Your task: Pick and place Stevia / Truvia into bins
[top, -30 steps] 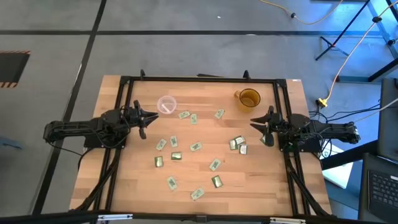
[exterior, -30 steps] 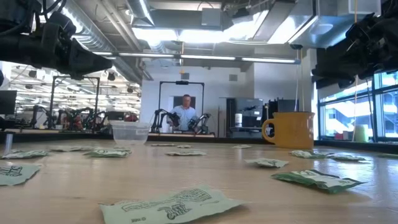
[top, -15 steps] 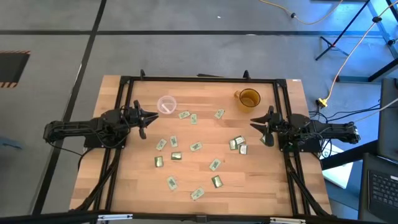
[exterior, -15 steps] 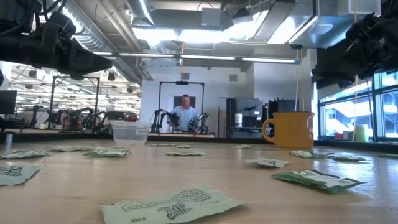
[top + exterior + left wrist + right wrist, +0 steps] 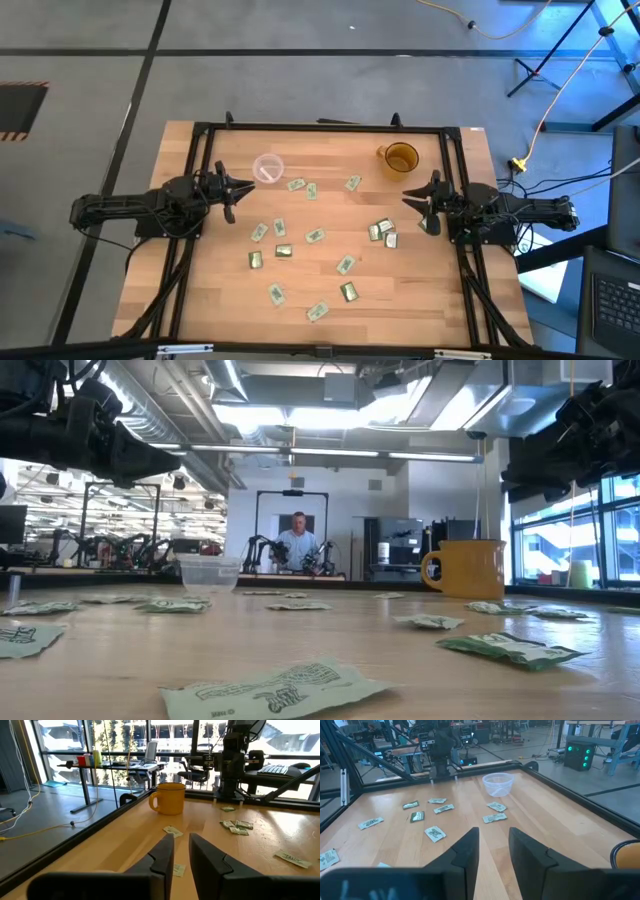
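Several green-and-white sachets [image 5: 315, 236] lie flat and scattered across the wooden table, with a small cluster [image 5: 382, 231] near the right side. The clear cup [image 5: 268, 168] stands upright toward the far left, and the amber mug [image 5: 400, 158] stands upright toward the far right, its handle pointing left. My left gripper [image 5: 232, 192] hovers open at the table's left edge, just near of the clear cup. My right gripper [image 5: 420, 202] hovers open at the right edge, near of the mug and beside the cluster. Neither touches anything.
A black frame [image 5: 320, 127] runs around the tabletop's edges. In the low view a person [image 5: 298, 544] stands far off in the room behind the table. Bare wood [image 5: 330, 150] lies between cup and mug, and along the near edge.
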